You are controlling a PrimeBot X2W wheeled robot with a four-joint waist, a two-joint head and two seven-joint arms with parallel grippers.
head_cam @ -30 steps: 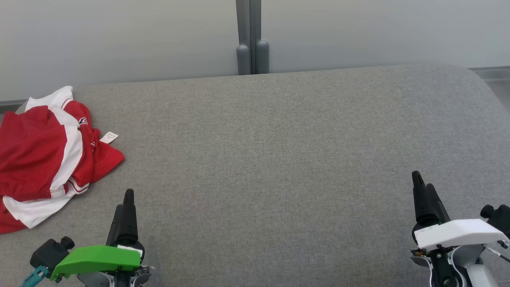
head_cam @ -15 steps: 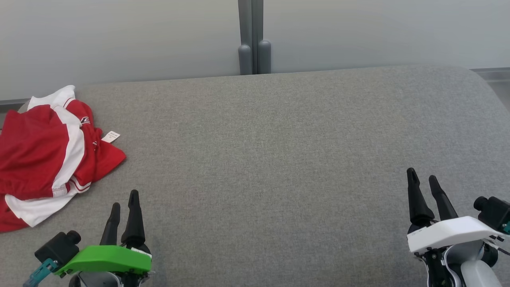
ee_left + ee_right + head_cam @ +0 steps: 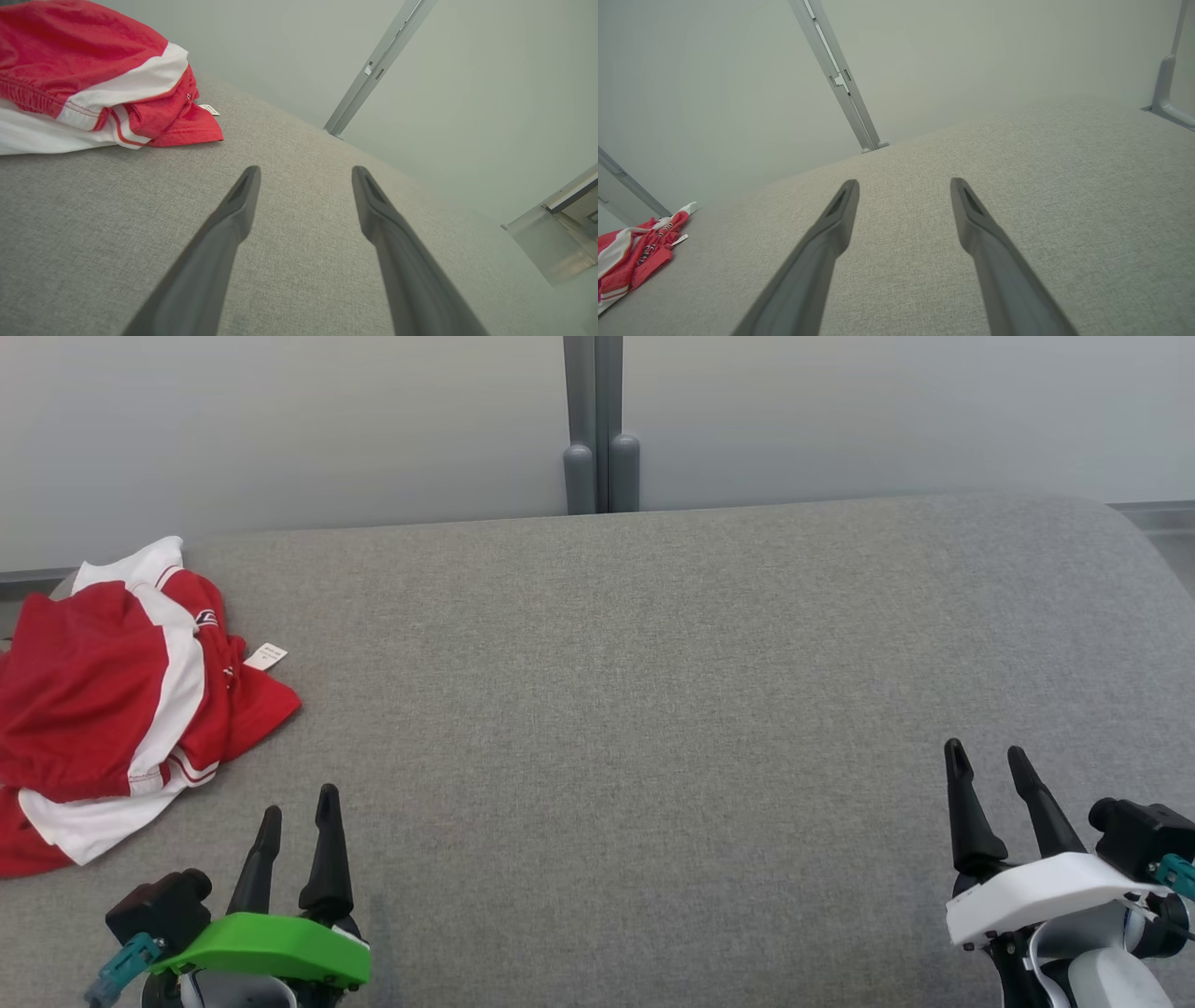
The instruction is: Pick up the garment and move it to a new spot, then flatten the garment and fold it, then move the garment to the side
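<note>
A crumpled red and white garment [image 3: 103, 700] lies at the far left of a wide grey fabric-covered surface [image 3: 635, 691]. It runs off the left edge of the head view, and its far end sits close to the surface's far edge. A small white label [image 3: 265, 657] sticks out on its right side. Just right of the garment and nearer, the left gripper [image 3: 299, 801], under a green cover, hovers above the fabric with its two dark fingers spread apart and nothing between them. It is near the garment's right edge but not touching it.

From there the surface stretches to the right as a broad, flat, bare expanse of woven grey cloth. Its far edge runs straight along a pale grey wall [image 3: 280, 420]. A grey upright post [image 3: 602, 420] stands against that wall behind the middle of the far edge.

At the near right, the right gripper [image 3: 984, 748], under a white cover, holds its fingers parted too, gripping nothing, well apart from the garment. Beyond it the surface's far right corner curves round.
</note>
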